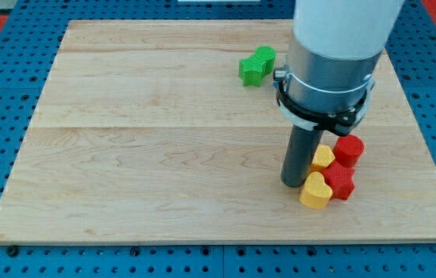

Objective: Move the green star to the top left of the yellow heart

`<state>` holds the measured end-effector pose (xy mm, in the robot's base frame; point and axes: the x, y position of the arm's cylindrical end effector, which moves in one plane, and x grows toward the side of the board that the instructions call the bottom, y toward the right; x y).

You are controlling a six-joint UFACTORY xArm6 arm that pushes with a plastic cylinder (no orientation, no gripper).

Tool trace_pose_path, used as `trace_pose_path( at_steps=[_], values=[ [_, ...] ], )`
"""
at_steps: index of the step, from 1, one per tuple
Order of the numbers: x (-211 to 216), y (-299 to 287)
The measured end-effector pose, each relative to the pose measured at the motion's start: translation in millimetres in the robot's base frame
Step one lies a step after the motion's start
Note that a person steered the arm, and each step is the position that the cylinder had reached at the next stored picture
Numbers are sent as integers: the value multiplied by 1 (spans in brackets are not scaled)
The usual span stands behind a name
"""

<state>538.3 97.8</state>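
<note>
The green star [256, 65] lies near the view's top, right of centre, on the wooden board [141, 154]. The yellow heart [315, 191] lies at the lower right, far below the star. My tip [293, 183] rests on the board just left of the yellow heart, touching or almost touching it. A second yellow block [323, 157] sits just above the heart, partly hidden by my rod. The star is well above my tip and a little to its left.
A red block [349, 148] sits right of the upper yellow block, and another red block [340, 181] sits right of the yellow heart. The four form a tight cluster. The arm's wide grey body [330, 54] hides part of the board's upper right.
</note>
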Motion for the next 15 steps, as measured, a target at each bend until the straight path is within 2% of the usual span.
trace_pose_path(
  at_steps=[2, 3, 4, 6, 7, 8, 11, 12, 13, 14, 15],
  values=[
    [0, 5],
    [-21, -32],
    [-85, -70],
    [-237, -105],
    [-250, -104],
    [-280, -61],
    [-282, -44],
    [-269, -44],
    [-208, -44],
    [-188, -44],
    [-184, -44]
  ],
)
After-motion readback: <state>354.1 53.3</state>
